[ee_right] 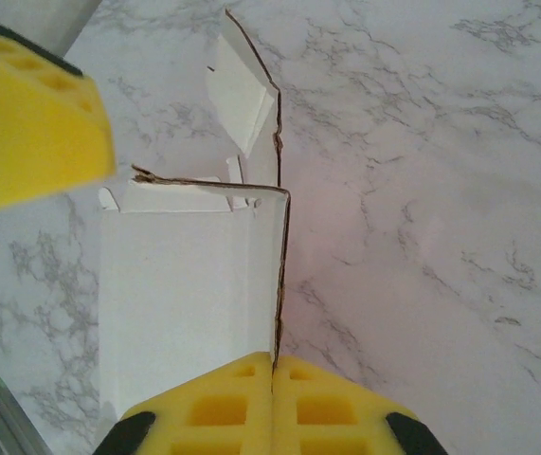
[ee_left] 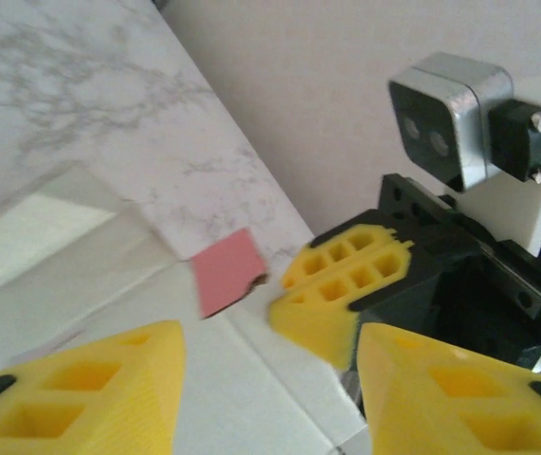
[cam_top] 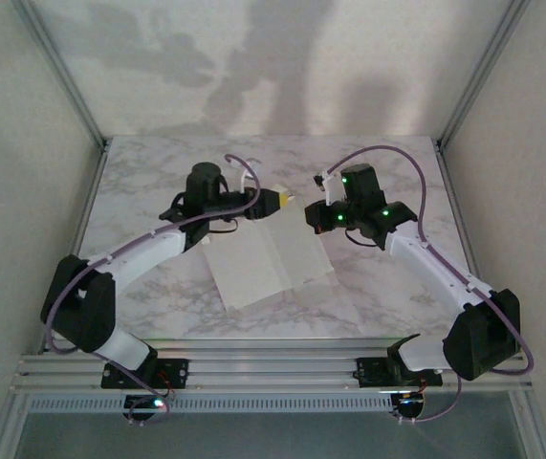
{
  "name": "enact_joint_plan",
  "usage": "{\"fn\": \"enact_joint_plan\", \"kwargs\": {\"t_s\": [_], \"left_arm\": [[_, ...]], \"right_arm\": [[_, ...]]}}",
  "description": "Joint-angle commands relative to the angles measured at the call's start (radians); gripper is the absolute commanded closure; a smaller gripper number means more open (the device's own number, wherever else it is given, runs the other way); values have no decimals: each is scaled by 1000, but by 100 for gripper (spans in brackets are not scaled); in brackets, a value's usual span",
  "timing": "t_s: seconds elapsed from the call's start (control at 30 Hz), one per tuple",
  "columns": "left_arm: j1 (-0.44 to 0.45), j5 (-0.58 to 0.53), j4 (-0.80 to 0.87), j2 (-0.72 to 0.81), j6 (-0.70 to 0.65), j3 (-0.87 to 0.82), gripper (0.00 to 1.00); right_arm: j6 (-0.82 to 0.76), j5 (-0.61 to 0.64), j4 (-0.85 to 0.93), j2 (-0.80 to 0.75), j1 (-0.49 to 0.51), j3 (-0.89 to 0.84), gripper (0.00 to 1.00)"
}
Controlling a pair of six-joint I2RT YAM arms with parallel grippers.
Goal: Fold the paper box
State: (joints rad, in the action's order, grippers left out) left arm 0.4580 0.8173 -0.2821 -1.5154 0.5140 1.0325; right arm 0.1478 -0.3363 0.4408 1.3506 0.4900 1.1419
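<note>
While the right gripper (ee_right: 273,379) pinched a raised wall, the left gripper (ee_left: 268,384) hung open.
The paper box (ee_right: 180,284) ran lengthwise straight ahead from the right claw and lay beneath the left's.

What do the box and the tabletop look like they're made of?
Box: thin matte cardboard, off-white, pink on one flap, brown at the cut edge. Tabletop: grey-veined marble pattern, possibly printed laminate; real stone can't be ruled out.

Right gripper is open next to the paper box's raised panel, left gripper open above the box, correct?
No: the right gripper is shut on the raised panel of the paper box, as the right wrist view shows. The left gripper is open above the box.
</note>
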Motion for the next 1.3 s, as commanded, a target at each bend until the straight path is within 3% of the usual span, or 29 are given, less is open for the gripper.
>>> {"fn": "enact_joint_plan", "kwargs": {"t_s": [0.0,0.3,0.9,1.27], "left_arm": [[-51,-40,68,40,-76,-34,44],[-125,-31,72,16,-116,-109,31],[-159,-3,113,-134,-187,-69,27],[-154,49,173,-203,-214,-11,29]], "right_arm": [[-31,17,32,-21,8,35,100],[-47,14,57,-25,13,51,100],[-53,23,64,5,20,74,100],[-56,45,61,-8,21,73,100]]}}
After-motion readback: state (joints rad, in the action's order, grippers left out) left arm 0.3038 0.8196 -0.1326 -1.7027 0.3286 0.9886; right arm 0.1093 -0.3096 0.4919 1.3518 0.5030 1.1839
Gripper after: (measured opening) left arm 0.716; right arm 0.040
